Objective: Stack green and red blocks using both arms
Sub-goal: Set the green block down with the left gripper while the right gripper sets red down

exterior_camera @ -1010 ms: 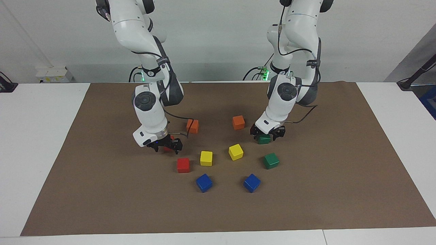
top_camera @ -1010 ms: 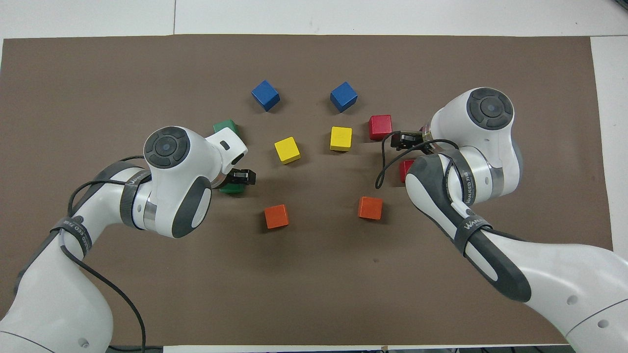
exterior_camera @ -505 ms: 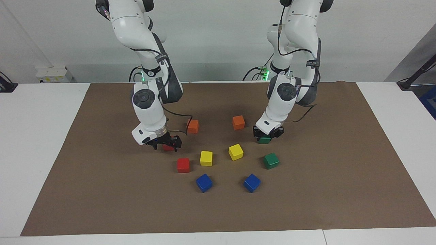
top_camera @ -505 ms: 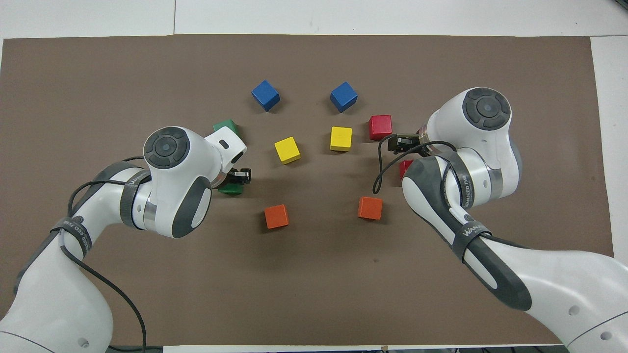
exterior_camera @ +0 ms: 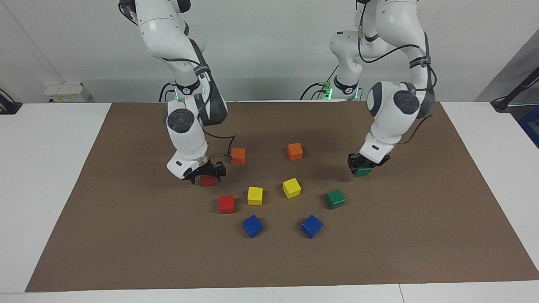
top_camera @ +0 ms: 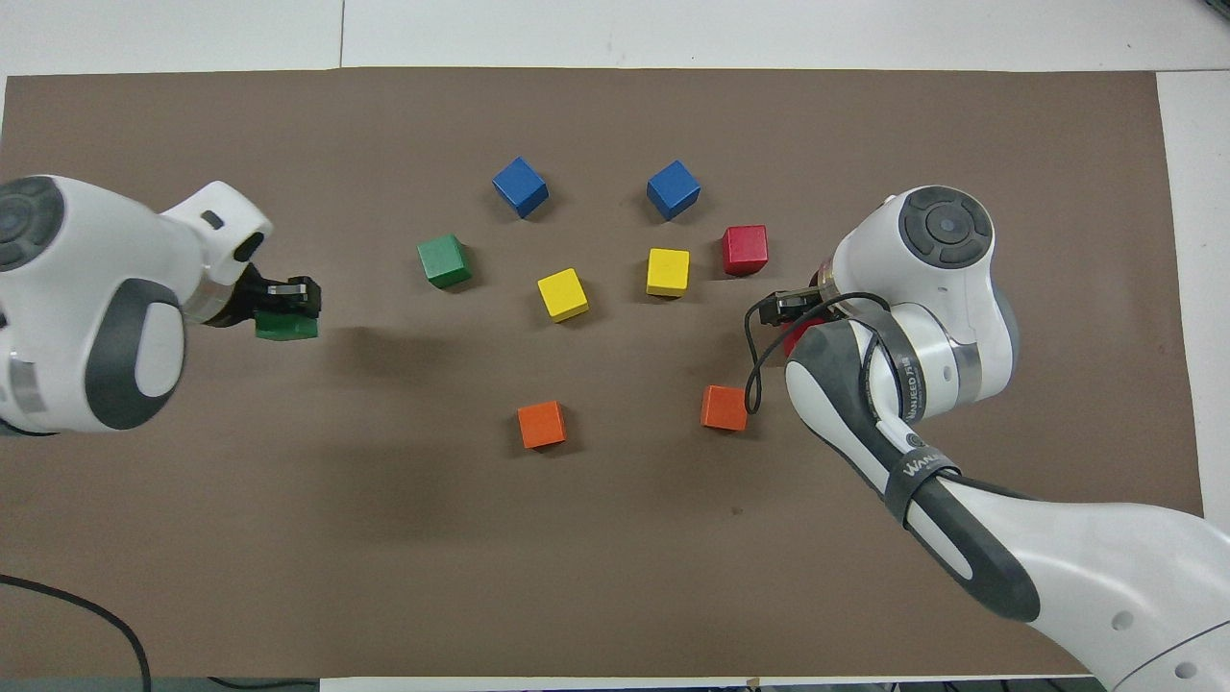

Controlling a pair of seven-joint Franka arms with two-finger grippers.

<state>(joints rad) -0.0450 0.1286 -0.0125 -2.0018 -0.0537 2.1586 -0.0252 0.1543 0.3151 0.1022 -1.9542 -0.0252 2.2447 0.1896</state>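
Observation:
My left gripper (exterior_camera: 364,165) is shut on a dark green cube (exterior_camera: 362,171) and holds it well above the brown mat, toward the left arm's end; both also show in the overhead view, gripper (top_camera: 288,300) and cube (top_camera: 285,327). The second green cube (exterior_camera: 335,198) (top_camera: 444,260) sits on the mat. My right gripper (exterior_camera: 206,173) (top_camera: 790,309) is low at a red cube (exterior_camera: 208,181) (top_camera: 800,336), which is partly hidden under the arm from above. The second red cube (exterior_camera: 226,204) (top_camera: 746,250) sits on the mat, farther from the robots.
Two yellow cubes (exterior_camera: 254,195) (exterior_camera: 291,187) lie mid-mat between the loose red and green cubes. Two blue cubes (exterior_camera: 252,226) (exterior_camera: 311,226) lie farther from the robots. Two orange cubes (exterior_camera: 238,156) (exterior_camera: 294,151) lie nearer. The brown mat (exterior_camera: 126,235) covers the white table.
My left gripper closed on the green cube, lifted it and carried it toward the left arm's end. My right gripper stayed at the red cube, turning and rising slightly.

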